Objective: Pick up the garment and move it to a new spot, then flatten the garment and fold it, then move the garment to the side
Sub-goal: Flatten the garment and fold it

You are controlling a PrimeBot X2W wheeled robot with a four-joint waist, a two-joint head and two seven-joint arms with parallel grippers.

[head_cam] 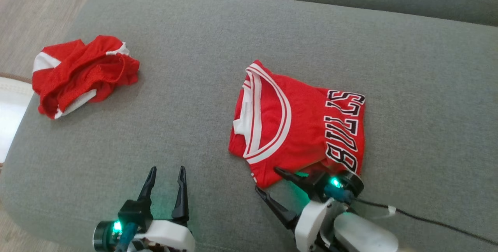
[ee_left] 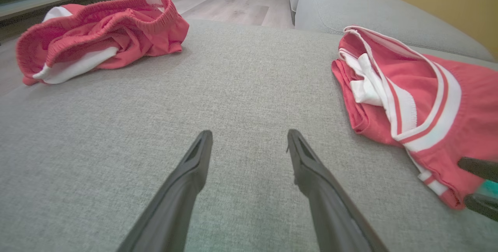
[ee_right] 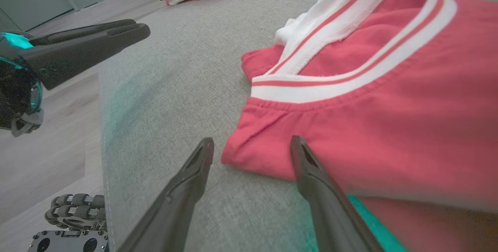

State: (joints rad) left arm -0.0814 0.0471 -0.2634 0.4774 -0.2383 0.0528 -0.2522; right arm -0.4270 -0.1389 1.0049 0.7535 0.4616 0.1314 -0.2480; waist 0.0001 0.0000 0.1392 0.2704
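— If you look at the head view, where does the jersey (head_cam: 288,127) lie?
— Just right of centre, folded flat on the grey sofa (head_cam: 202,30). Its white-striped collar is toward the left of the frame, and black-and-white letters run along its right edge.
— And the right gripper (head_cam: 267,179)?
— Lower middle-right, at the jersey's bottom edge. Its jaws stand apart and grasp nothing. In the right wrist view the near corner of the red cloth sits between the two fingers, with one finger over bare sofa and the other across the cloth. Whether that finger touches the cloth I cannot tell.
— The left gripper (head_cam: 167,168)?
— Lower left of the head view, fingers pointing up the frame. It is spread wide and empty, over bare sofa well left of the jersey.
— Anything else on the sofa?
— Red shorts (head_cam: 83,75) with white trim, crumpled in a heap at the upper left. They are near the sofa's left edge and well apart from the jersey. Wooden floor (head_cam: 39,7) shows beyond, in the upper-left corner.
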